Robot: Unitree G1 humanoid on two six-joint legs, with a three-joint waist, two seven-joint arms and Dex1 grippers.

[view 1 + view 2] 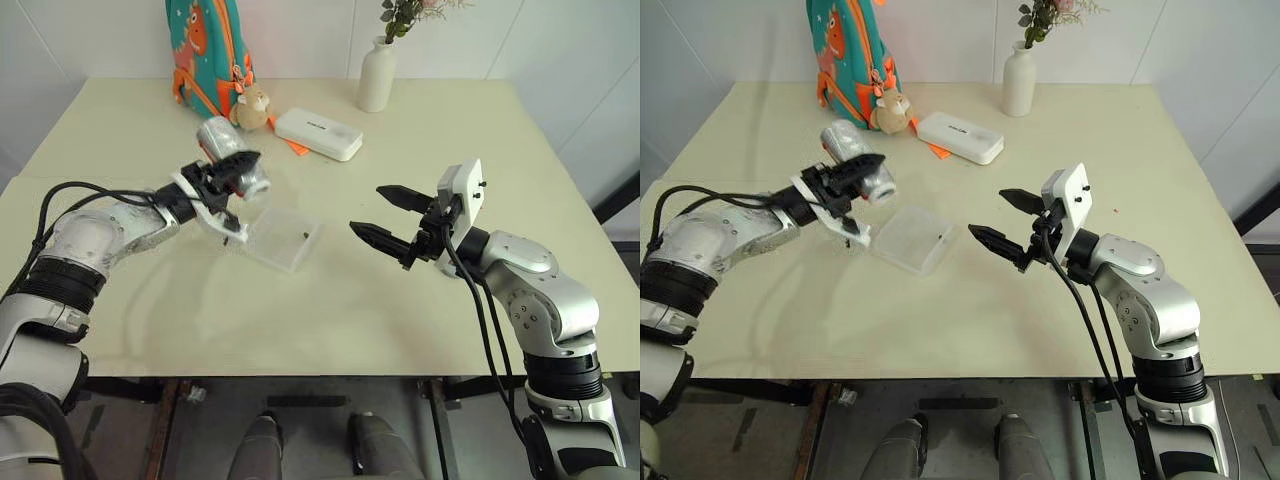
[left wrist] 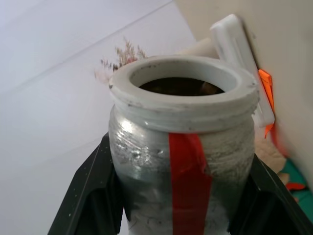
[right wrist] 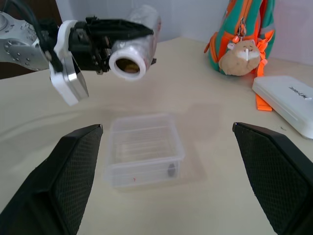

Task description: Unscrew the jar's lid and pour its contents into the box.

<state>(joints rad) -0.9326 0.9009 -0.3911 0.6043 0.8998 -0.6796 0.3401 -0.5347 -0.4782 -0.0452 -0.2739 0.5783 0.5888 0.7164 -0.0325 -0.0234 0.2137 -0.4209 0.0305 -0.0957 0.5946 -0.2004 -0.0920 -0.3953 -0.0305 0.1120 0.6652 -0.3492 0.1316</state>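
L tool (image 1: 232, 172) clamped on jar (image 1: 228, 150), lid off, mouth tipped sideways just above and beside clear box (image 1: 284, 238) on tabletop (image 1: 420, 300), apparently after pouring; R tool (image 1: 385, 215) agape, empty, standing off nearby.

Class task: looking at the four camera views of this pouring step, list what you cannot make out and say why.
- How much is left in the jar: left wrist view, dark mouth and cloudy wall hide it.
- What the dark speck in the box is: too small, right wrist view.
- The vase's flowers: cut off by the head views' top edge.
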